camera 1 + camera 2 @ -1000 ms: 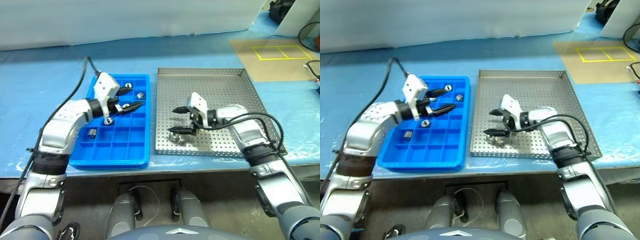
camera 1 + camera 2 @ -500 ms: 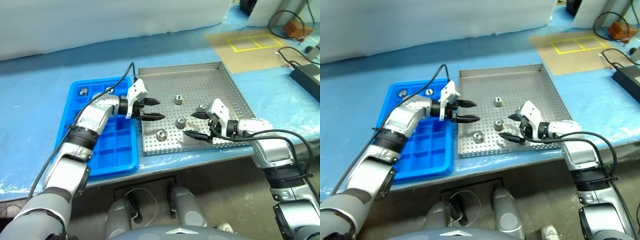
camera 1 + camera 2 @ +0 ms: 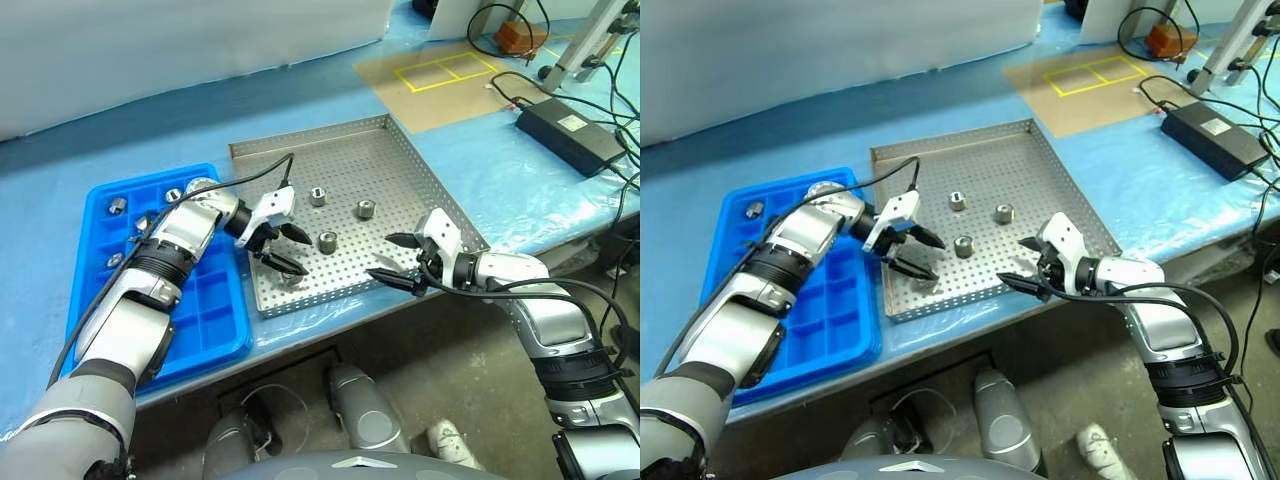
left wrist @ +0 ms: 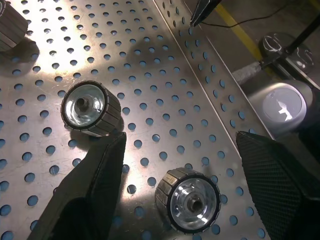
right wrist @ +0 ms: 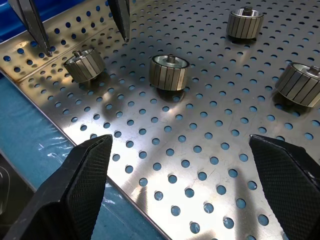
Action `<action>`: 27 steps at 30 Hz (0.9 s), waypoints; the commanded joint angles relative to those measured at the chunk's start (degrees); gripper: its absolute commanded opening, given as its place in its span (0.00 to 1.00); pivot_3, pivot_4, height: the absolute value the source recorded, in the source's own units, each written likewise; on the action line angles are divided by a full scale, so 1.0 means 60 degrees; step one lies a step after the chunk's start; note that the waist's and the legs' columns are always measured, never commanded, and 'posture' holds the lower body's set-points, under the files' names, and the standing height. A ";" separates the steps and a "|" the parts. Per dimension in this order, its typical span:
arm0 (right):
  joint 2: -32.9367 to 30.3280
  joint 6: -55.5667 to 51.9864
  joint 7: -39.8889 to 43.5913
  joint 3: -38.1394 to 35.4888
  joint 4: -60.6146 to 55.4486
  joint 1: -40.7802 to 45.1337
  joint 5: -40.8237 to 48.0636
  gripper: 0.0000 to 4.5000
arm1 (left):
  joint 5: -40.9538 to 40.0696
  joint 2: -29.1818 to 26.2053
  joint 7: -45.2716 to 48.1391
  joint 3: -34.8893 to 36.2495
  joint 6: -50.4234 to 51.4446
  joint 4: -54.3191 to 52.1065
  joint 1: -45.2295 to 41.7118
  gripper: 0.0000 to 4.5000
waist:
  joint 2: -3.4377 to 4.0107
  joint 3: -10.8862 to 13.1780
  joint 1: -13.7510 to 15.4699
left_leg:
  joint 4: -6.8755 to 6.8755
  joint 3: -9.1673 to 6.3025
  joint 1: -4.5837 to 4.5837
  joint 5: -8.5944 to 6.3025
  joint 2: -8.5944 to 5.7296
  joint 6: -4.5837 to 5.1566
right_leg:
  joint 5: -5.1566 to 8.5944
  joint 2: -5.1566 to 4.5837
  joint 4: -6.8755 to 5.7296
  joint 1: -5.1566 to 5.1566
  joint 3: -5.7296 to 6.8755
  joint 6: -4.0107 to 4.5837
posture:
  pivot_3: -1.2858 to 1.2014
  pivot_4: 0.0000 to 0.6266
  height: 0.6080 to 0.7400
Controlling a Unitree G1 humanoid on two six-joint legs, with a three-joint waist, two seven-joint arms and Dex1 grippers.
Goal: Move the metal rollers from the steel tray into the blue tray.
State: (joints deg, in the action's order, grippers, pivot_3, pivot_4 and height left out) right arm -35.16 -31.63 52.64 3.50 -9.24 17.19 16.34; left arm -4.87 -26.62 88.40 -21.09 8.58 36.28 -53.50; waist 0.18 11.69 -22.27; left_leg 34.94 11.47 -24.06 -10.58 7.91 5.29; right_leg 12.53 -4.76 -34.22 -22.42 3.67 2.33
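While over steel tray (image 3: 400, 180) | left tool (image 3: 282, 250) spread (empty) | roller (image 4: 188, 200) between fingers

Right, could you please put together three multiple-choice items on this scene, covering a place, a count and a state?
1. Where is the left gripper?
A. Over the blue tray
B. Beside the yellow floor marking
C. Over the steel tray

2. How many metal rollers lie in the steel tray?
A. Two
B. Four
C. Seven

3. What state is the right gripper in?
A. Open and empty
B. Shut on a roller
C. Shut on the tray rim

Key: C, the left gripper is above the steel tray; B, four metal rollers sit on its perforated floor; A, the right gripper has its fingers spread with nothing between them.
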 commanded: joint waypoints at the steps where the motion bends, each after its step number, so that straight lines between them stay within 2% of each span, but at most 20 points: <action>1: 0.0027 0.0151 0.0025 -0.0037 -0.0213 0.0187 0.0172 1.00 | 0.0272 -0.0193 0.0177 -0.0009 -0.0556 0.0042 -0.0083 0.82 | 0.0000 0.0000 -0.0074 | 0.0000 -0.0004 0.0000 -0.0005 0.0001 0.0007 | -0.0012 0.0000 0.0013 0.0010 0.0008 0.0020 | 0.17 0.24 1.00; 8: 0.0051 0.0245 0.0055 0.0047 -0.0020 0.0340 0.0117 1.00 | 0.0730 -0.0361 0.0241 -0.0075 -0.1855 0.0191 0.0364 0.82 | 0.0002 0.0000 -0.0200 | -0.0008 -0.0005 -0.0012 -0.0019 -0.0004 0.0082 | -0.0033 -0.0024 0.0084 0.0038 0.0036 0.0025 | 0.17 0.24 1.00; 24: -0.0086 0.0438 0.0100 0.0217 0.0064 0.0331 -0.0140 1.00 | 0.1874 0.0154 -0.1246 -0.0215 -0.3110 0.1314 0.0520 0.82 | 0.0006 -0.0003 -0.0333 | 0.0013 -0.0007 0.0012 -0.0041 -0.0016 0.0065 | -0.0032 -0.0050 0.0084 0.0081 0.0059 0.0022 | 0.17 0.24 1.00; 27: -0.0125 0.0453 0.0114 0.0238 0.0049 0.0330 -0.0132 1.00 | 0.1835 0.0077 -0.0954 -0.0237 -0.3202 0.1251 0.0644 0.82 | 0.0007 -0.0004 -0.0363 | 0.0015 -0.0009 0.0010 -0.0042 -0.0016 0.0067 | -0.0032 -0.0050 0.0083 0.0079 0.0059 0.0022 | 0.17 0.24 1.00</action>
State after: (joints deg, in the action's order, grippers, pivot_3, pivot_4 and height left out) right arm -35.34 -30.00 53.05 5.36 -7.92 18.76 15.22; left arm 5.33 -25.54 82.12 -22.04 -10.12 43.44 -50.50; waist 0.22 11.67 -24.45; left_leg 35.03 11.41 -24.00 -10.83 7.81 5.69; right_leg 12.34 -5.06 -33.72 -21.95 4.03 2.45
